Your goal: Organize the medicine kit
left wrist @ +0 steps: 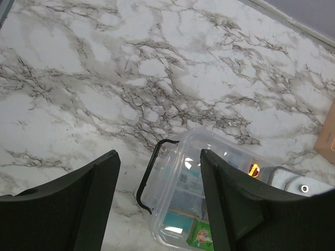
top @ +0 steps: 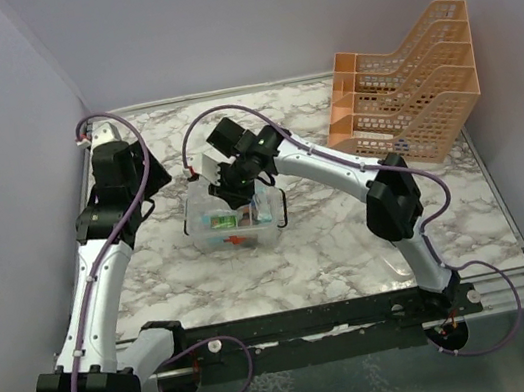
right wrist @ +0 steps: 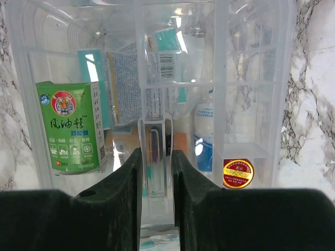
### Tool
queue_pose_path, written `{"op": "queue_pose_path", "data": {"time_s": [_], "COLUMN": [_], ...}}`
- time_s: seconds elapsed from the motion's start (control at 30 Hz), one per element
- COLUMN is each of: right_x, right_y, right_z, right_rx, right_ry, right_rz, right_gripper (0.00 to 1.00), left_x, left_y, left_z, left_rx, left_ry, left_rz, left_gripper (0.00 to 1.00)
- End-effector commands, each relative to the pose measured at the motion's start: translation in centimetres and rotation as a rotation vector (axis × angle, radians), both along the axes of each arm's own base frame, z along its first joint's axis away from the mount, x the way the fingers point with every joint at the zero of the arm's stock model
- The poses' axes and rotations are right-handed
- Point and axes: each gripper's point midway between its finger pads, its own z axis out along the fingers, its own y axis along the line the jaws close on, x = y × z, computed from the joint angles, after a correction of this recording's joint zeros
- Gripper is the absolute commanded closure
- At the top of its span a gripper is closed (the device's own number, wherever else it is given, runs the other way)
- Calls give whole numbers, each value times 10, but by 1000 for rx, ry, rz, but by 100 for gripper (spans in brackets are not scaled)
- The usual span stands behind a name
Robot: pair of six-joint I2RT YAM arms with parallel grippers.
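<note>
Marble table: kit beneath right pincer

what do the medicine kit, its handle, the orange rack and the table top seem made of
Medicine kit: clear glossy plastic; its contents show through the walls. Handle: thin, black, probably plastic. Orange rack: looks like moulded plastic, with mesh-patterned sides. Table top: white with grey veins like marble, possibly only a printed surface.

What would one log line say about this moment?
right claw: shut on clear tab of small clear rectangular plastic medicine box | left claw: open, over white marble table near box's black U-shaped handle
</note>
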Motion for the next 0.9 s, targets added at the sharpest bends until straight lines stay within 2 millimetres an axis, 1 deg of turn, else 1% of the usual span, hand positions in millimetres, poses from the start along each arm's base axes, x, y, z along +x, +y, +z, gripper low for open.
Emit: {"op": "queue_pose_path", "data": {"time_s": [0.0,0.23,0.33,0.53,0.7,0.77,0.87], "right_x": [10,10,11,4,-2,-3,-1], "right_y": [5,2,2,0,-4,-5,-3], "right_z": [3,-5,-5,-4,-11,-10,2], "right_rx": [7,-9,-6,-2,-16,-16,4], "right_ry": [-48,-54,-57,-19,23,33,18], "right_rz": [9,14,11,-3,-40,-46,-66], "right_gripper": [96,95,92,87,80,77,72], "left_x": [0,1,1,-1,-2,-1,-1], "left_y": [-6,-13,-16,-19,-19,-18,-16], "left_z": [-13,-23,-29,-40,-45,-45,-47], "left_rx": [-31,-52,-64,-77,-79,-73,-53], "left_ry": [40,73,88,119,134,134,138], "left_rz": [-25,-54,-67,-84,-86,-87,-90], "left_gripper": [34,34,34,33,33,33,32]}}
